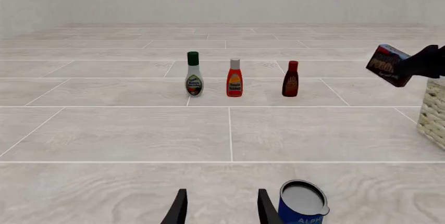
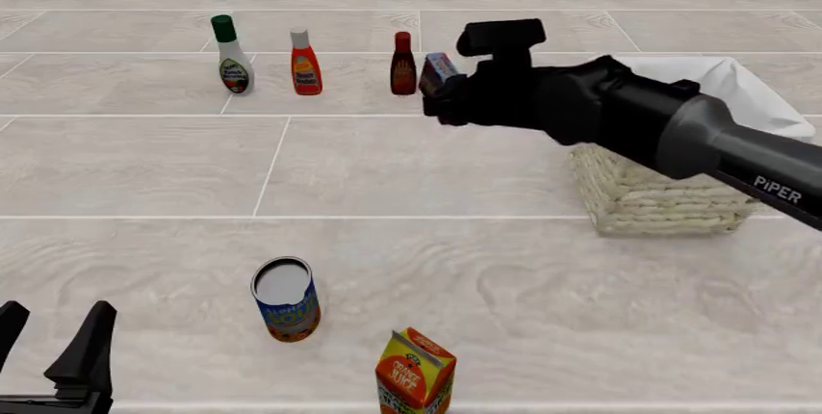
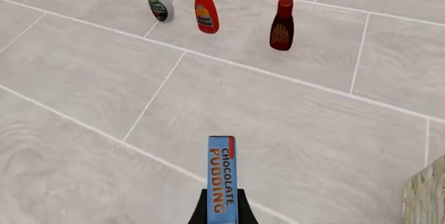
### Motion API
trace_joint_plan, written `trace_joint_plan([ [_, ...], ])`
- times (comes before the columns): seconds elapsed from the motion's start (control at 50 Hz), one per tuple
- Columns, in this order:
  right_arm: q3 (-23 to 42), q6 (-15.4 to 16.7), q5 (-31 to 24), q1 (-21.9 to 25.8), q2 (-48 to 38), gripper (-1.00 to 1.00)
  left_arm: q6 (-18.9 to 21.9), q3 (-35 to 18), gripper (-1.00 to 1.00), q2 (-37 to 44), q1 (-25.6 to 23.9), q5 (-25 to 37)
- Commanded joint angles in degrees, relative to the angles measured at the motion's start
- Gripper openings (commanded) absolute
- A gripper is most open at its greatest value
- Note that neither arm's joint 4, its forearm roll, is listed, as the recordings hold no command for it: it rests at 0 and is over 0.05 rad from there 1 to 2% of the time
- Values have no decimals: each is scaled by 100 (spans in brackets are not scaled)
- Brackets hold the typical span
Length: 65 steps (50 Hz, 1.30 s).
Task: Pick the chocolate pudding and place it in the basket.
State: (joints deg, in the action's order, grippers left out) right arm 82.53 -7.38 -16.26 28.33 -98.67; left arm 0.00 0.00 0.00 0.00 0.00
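The chocolate pudding (image 2: pixel 438 71), pinched edge-on in the right gripper (image 2: pixel 444 91), hangs left of the basket (image 2: pixel 668 197); the left gripper (image 2: pixel 52 342) idles spread.

Three bottles in a row, upright, far side of floor: green-cap bottle (image 2: pixel 231 55) left of orange bottle (image 2: pixel 304 63), dark red bottle (image 2: pixel 403 64) right of it, gaps between all. Can (image 2: pixel 285 298) well nearer than orange bottle, upright, closed top. Juice carton (image 2: pixel 415 373) just right of can, nearer still.
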Motion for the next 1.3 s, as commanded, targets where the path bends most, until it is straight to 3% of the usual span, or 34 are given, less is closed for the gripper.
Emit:
trace_joint_plan([
  [0.02, 99, -30, -131, -206, 150, -100, 0, 0, 100, 0, 0, 0],
  [0.52, 483, -44, -355, -537, 210, -100, 0, 0, 100, 0, 0, 0],
  [1.3, 1253, -111, -755, -1494, 129, -100, 0, 0, 100, 0, 0, 0],
])
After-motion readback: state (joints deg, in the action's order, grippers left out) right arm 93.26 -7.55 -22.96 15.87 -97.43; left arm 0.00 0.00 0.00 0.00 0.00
